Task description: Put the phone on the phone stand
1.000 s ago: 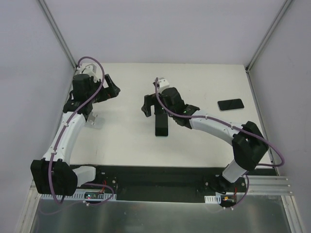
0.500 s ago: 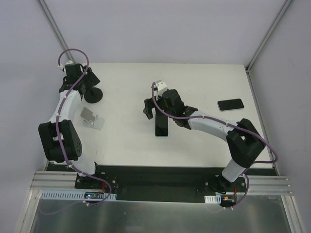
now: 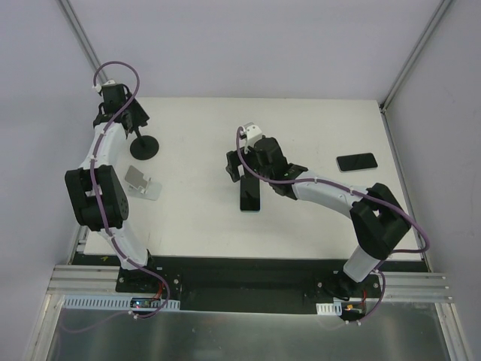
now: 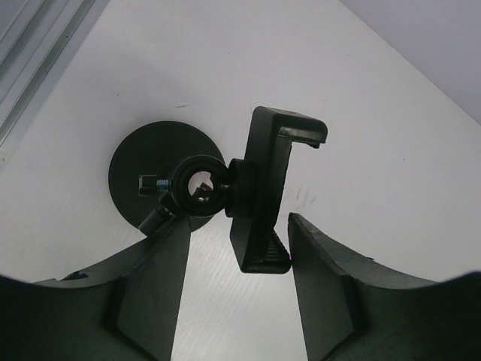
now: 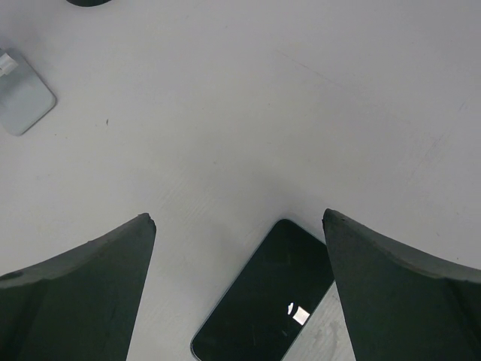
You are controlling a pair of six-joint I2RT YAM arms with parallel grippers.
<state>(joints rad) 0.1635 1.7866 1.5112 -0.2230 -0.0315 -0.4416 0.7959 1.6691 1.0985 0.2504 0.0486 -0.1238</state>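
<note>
The phone stand (image 3: pixel 143 147) stands at the table's far left: black disc base, short post, clamp cradle (image 4: pixel 264 177) on top. My left gripper (image 4: pixel 240 222) straddles the cradle's lower end from above with its jaws half closed. The right finger (image 4: pixel 323 278) is at the cradle's edge, while white table shows between the left finger (image 4: pixel 161 278) and the cradle. The phone (image 3: pixel 250 197) lies flat and screen up at mid-table. My right gripper (image 5: pixel 237 216) hovers wide open over its far end (image 5: pixel 267 301), touching nothing.
A second black phone (image 3: pixel 356 162) lies near the right edge of the table. A small silver angled stand (image 3: pixel 140 183) sits in front of the black one, also in the right wrist view's top left corner (image 5: pixel 22 98). A side wall runs close behind the left arm.
The left arm has swung back and left to the phone stand, and its jaws have narrowed around the cradle. The right gripper has stayed over the phone, shifting only slightly.
</note>
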